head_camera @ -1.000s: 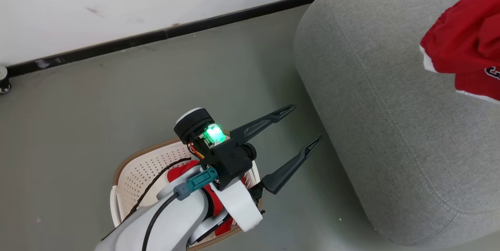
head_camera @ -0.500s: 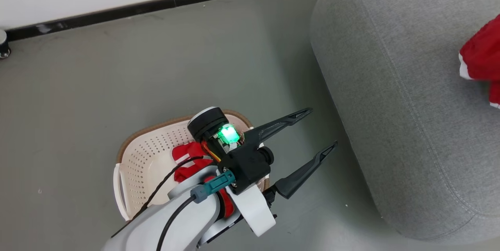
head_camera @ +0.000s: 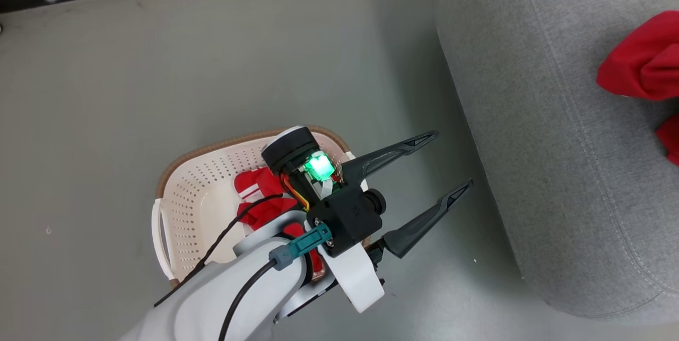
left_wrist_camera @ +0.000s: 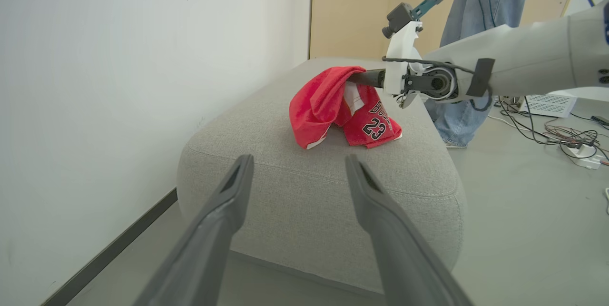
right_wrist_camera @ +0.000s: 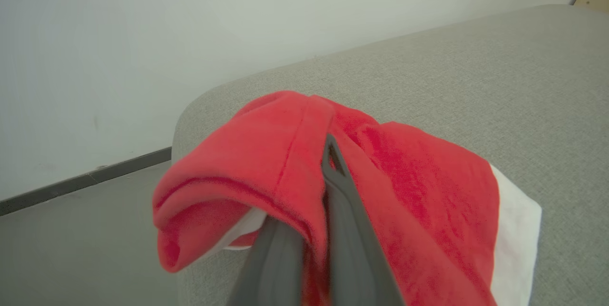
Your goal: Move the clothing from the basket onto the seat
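Right gripper (right_wrist_camera: 328, 153) clamped on a red garment (left_wrist_camera: 333, 106) resting atop the seat (head_camera: 530, 145). Left gripper (head_camera: 452, 159) spread wide, empty, beside the seat. Basket (head_camera: 196, 208) near the seat holds more red clothing (head_camera: 260, 179).

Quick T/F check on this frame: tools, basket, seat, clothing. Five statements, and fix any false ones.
1. The left tool is open and holds nothing. True.
2. The basket stands on the floor beside the seat. True.
3. The basket is empty. False: red clothing lies in it.
4. The right tool is open above the basket. False: it is shut on a red garment over the seat.
5. The red garment shows the number 23. True.
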Available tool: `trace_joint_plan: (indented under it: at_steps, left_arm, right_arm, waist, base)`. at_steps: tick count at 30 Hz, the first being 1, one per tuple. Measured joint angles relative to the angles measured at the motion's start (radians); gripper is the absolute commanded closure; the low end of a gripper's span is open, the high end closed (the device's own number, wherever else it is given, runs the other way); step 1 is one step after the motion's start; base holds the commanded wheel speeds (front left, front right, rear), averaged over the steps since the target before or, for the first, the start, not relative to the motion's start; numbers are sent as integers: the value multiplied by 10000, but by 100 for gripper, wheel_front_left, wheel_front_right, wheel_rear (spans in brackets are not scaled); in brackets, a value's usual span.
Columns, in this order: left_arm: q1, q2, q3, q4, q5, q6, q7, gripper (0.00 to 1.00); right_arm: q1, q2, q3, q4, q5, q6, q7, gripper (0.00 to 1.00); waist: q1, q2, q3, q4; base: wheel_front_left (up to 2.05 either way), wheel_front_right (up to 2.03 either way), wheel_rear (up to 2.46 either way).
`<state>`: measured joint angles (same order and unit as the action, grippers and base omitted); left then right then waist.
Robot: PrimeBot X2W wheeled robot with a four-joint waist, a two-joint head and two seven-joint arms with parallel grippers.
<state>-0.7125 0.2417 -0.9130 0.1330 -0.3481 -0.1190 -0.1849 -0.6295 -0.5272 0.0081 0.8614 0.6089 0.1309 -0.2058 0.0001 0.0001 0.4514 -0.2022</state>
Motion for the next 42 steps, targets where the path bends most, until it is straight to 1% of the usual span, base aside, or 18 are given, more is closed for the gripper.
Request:
trace_joint_plan:
  at_steps: [6, 8, 9, 12, 13, 14, 15, 16, 17, 18, 30, 39, 42]
  left_arm:
    - [-153, -6, -12, 54, 23, 0, -13, 0]
    - [-154, 23, -12, 176, 46, 0, -94, 0]
    - [-154, 33, -8, 217, 50, 0, -98, 0]
    - [-154, 23, -17, 290, 50, 0, -107, 0]
    - [-154, 21, -21, 316, 48, -2, -148, 0]
    - [-154, 23, -25, 345, 48, -2, -182, 0]
    - [-154, 23, -25, 374, 46, -2, -182, 0]
    - [-154, 23, -27, 412, 42, -2, -196, 0]
    - [-154, 21, -31, 447, 27, -2, -219, 0]
    - [-154, 19, -33, 474, 8, -2, -247, 0]
    - [-137, 2, -82, 842, -100, -15, -368, 0]
    - [21, 35, -23, 1168, -259, -17, -479, 0]
    - [152, 50, 33, 1246, -286, -17, -541, 0]
  right_arm:
    - [110, 21, -144, 454, -19, -2, -140, 100]
    - [106, 140, -146, 533, -33, 0, -161, 100]
    - [106, 209, -144, 562, -36, 0, -207, 97]
    - [106, 313, -146, 708, -88, -2, -232, 71]
    - [107, 336, -148, 765, -104, -2, -232, 71]
    - [107, 368, -148, 809, -105, 0, -236, 58]
    - [107, 410, -144, 832, -109, 0, -245, 51]
    - [106, 453, -132, 844, -111, 0, -245, 27]
    - [106, 487, -119, 849, -111, 0, -249, 5]
    - [107, 510, -100, 851, -113, 0, -270, 0]
    - [369, 539, 313, 591, -481, -2, -349, 0]
    - [1033, 662, 639, 12, -648, -2, -420, 0]
    - [1242, 677, 640, -397, -744, -2, -420, 0]
  waist:
    - [0, 0, 259, 31]
    - [0, 0, 276, 7]
    - [0, 0, 271, -8]
    - [-1, 0, 251, -51]
    - [0, -1, 242, -66]
    - [0, 0, 229, -81]
    - [0, 0, 216, -97]
    - [0, 0, 200, -114]
    - [0, -1, 183, -132]
    - [0, -1, 164, -150]
    - [0, 0, -163, -349]
    - [0, 0, -545, -512]
    - [0, -1, -693, -563]
  base:
    - [0, 0, 0]
    - [0, 0, 0]
    - [0, 0, 0]
    - [0, 0, 0]
    - [0, 0, 0]
    - [0, 0, 0]
    - [0, 0, 0]
    - [0, 0, 0]
    - [0, 0, 0]
    - [0, 0, 0]
    - [0, 0, 0]
    - [0, 0, 0]
    - [0, 0, 0]
